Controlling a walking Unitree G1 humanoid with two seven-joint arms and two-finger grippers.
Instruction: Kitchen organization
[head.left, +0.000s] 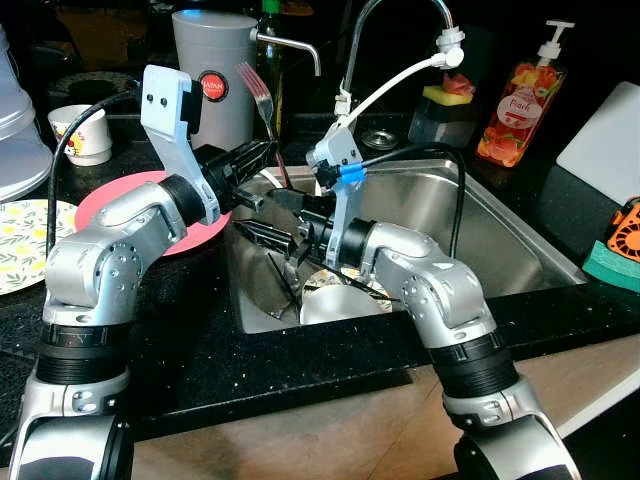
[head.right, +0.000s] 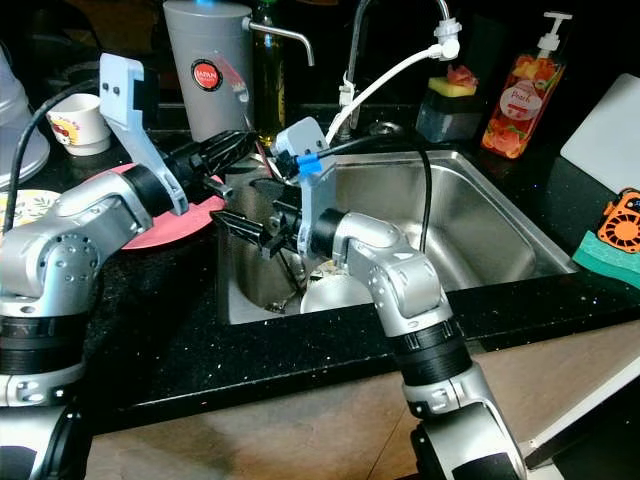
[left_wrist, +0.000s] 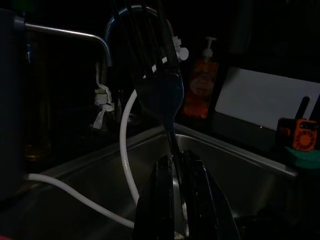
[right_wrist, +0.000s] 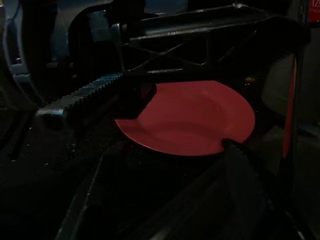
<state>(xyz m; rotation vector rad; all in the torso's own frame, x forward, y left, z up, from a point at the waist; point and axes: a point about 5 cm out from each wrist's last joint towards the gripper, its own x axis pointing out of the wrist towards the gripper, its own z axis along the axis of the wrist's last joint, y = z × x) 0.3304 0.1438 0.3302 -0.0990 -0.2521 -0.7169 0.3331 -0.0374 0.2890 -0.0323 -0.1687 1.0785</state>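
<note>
Left eye view: one fork in left hand, one pink plate.

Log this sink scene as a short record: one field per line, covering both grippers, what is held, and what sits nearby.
left gripper: shut on fork, over the sink's left edge
fork: upright, tines up
right gripper: open, fingers pointing toward the red plate
red plate: on the counter left of the sink
sink: steel, white bowl at the front
soap bottle: behind the sink, right of the faucet
</note>
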